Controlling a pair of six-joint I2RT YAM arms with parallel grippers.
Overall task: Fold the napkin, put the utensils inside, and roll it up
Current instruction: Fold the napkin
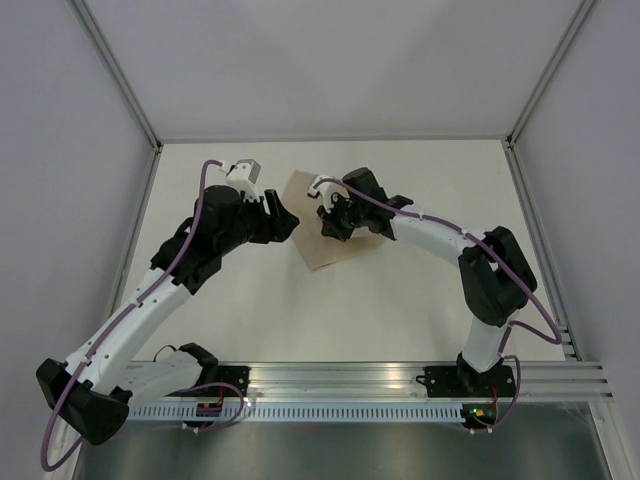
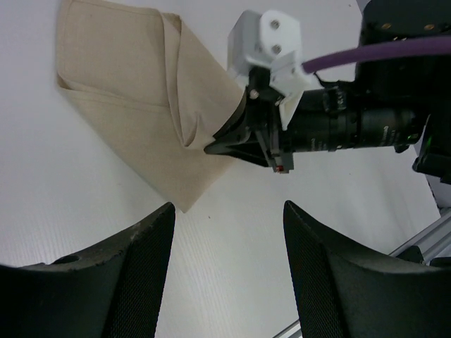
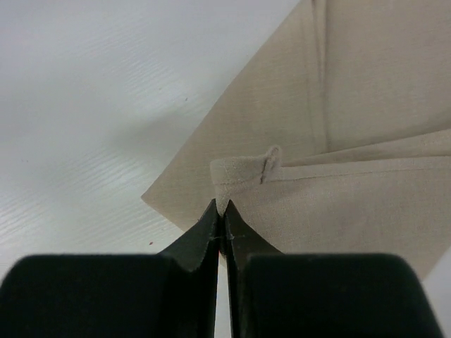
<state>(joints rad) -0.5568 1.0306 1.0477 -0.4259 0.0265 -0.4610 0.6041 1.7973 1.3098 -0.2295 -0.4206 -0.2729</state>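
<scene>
We see the napkin (image 1: 322, 255) lying folded on the white table (image 1: 400, 320), toward the far middle of the surface and between the two arms. It is beige and plain. Its layers overlap in angled flaps, and one pointed corner is directed toward the near edge of the table. In the right wrist view a hemmed edge runs across the upper layer, and a small lip of cloth stands up from it.

The right gripper (image 3: 220, 208) meets the napkin at that lip. Its black fingers (image 3: 201, 239) are pressed together with almost no gap, and the raised cloth is pinched at their tips. The left wrist view shows the same contact from the side, on the napkin's right-hand folded edge.

The left gripper (image 2: 229, 211) hangs just beside the napkin's left side. Its jaws are spread wide with only bare table between them, and they touch nothing. A purple cable (image 1: 205, 185) loops along the left arm.
</scene>
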